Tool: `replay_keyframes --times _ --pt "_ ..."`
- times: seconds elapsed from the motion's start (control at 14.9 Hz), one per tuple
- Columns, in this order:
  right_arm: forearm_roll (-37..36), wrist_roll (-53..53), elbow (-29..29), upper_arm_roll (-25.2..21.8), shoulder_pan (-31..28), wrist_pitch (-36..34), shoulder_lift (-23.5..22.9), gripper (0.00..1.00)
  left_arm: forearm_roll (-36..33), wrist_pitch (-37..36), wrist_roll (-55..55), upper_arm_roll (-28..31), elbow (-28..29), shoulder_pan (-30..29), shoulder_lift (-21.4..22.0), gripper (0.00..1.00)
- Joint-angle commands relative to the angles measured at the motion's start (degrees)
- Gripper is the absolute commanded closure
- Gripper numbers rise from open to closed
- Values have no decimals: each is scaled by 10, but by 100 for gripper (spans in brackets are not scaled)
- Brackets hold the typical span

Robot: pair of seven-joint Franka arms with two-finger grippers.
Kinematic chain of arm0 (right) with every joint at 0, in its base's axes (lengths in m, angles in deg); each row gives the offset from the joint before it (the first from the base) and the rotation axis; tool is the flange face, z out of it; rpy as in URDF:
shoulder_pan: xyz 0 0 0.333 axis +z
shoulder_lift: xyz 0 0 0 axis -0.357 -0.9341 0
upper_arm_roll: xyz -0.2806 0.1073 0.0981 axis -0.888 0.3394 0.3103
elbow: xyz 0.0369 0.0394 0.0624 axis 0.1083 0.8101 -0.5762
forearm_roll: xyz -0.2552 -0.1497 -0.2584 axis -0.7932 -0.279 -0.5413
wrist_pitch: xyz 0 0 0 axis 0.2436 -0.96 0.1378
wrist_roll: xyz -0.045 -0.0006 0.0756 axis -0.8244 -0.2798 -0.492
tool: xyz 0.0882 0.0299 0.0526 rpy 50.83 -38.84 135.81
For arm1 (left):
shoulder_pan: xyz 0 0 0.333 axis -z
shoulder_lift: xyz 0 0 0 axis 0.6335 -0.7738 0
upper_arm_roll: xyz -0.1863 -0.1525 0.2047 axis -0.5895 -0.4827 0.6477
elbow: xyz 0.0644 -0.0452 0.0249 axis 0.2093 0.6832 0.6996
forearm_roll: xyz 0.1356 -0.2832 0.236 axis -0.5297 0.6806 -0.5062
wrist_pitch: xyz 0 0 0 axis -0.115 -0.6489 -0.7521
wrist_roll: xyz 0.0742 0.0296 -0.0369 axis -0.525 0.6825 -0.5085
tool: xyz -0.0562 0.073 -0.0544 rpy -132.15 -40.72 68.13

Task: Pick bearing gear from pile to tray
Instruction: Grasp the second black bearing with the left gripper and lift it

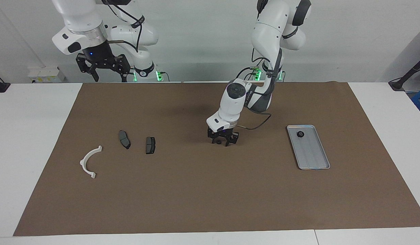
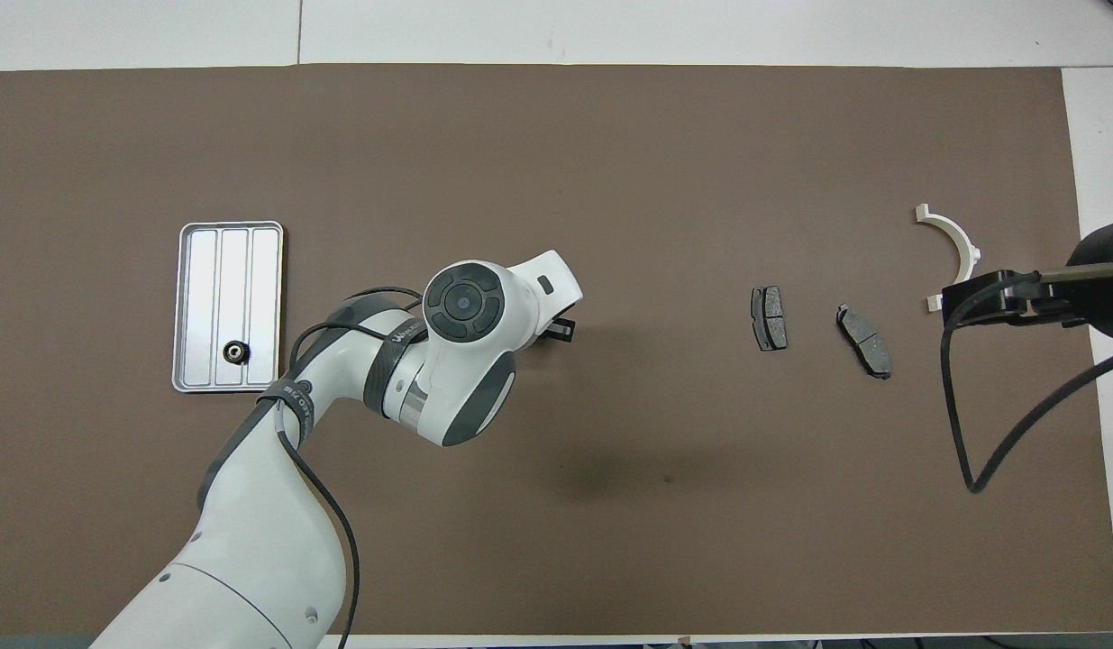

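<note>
A small black bearing gear (image 1: 218,142) lies on the brown mat near the middle of the table. My left gripper (image 1: 220,142) is down at the mat with its fingers open on either side of the gear. In the overhead view the left wrist hides both. Another black gear (image 1: 300,134) (image 2: 235,351) lies in the silver tray (image 1: 313,158) (image 2: 232,261) toward the left arm's end. My right gripper (image 1: 100,70) (image 2: 962,302) hangs open and empty, raised high toward the right arm's end.
What is left of the pile lies toward the right arm's end: two dark brake pads (image 1: 124,139) (image 1: 150,145) side by side, and a white curved bracket (image 1: 89,161) (image 2: 954,252) closer to the mat's edge. The left arm's cable (image 1: 257,124) trails over the mat.
</note>
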Motion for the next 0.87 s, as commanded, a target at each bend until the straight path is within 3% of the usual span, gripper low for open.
replay_keyframes --times 0.0,0.81 --pt "-8 -3 11 -1 -4 12 5 0 5 -10 -6 7 -19 10 -15 30" --pt "42 -29 11 -1 -10 56 5 0 4 -49 -12 8 -47 9 -12 30"
